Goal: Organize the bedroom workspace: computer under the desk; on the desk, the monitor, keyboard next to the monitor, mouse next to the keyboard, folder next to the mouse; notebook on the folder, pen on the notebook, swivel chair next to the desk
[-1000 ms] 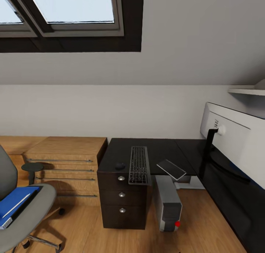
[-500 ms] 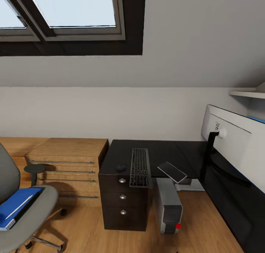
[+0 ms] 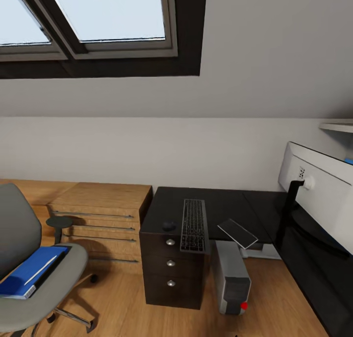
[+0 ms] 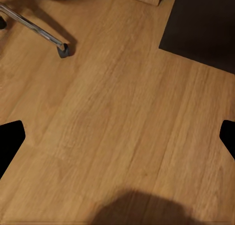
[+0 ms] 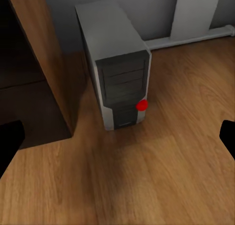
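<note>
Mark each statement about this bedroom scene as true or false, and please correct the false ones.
1. The folder lies on the desk. False: it lies on the seat of the swivel chair.
2. The keyboard lies on the desk, above the drawer unit. True.
3. The computer stands on the desk top. False: it stands on the floor, beside the drawer unit.
4. The mouse lies on the desk beside the keyboard. True.
5. The pen lies on the notebook. False: the pen lies on the folder, while the notebook rests at the desk edge.
</note>
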### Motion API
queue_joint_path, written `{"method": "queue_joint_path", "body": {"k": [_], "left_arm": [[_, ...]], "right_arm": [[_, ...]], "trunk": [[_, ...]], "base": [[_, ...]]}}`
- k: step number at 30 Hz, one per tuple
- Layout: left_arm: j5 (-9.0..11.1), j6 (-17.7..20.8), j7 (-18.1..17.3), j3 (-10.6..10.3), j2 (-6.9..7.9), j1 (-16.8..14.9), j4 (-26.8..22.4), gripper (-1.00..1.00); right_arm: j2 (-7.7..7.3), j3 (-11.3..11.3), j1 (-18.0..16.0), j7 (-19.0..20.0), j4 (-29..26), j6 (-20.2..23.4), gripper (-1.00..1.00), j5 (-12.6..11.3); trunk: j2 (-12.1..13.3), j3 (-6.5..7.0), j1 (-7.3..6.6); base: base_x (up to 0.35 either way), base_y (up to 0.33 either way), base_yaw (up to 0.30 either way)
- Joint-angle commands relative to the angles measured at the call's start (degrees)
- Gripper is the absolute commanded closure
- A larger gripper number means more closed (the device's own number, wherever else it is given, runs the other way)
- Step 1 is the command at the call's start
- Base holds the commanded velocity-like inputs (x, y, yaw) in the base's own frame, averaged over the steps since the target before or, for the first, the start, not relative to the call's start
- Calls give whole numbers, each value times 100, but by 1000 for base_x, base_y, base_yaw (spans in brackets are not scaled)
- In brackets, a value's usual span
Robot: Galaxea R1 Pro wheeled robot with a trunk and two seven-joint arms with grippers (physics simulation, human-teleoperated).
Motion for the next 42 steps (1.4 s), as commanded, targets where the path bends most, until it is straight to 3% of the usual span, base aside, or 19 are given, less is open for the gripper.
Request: {"method": "queue_joint_path", "body": {"k": [1, 34, 42], "left_arm": [[40, -24, 23, -21, 2, -3, 5, -100], [36, -32, 16, -22, -6, -3, 18, -100], [36, -32, 15, -22, -4, -3, 18, -100]], "right_arm": [[2, -3, -4, -2, 2, -17, -100, -16], [-27, -5, 5, -2, -33, -31, -100, -26], [-30, -5, 12, 0, -29, -316, -100, -20]], "trunk": [[37, 11, -23], [1361, 602, -747], [1682, 746, -923]], "base": [[0, 0, 20], [0, 0, 1], [0, 0, 0]]}}
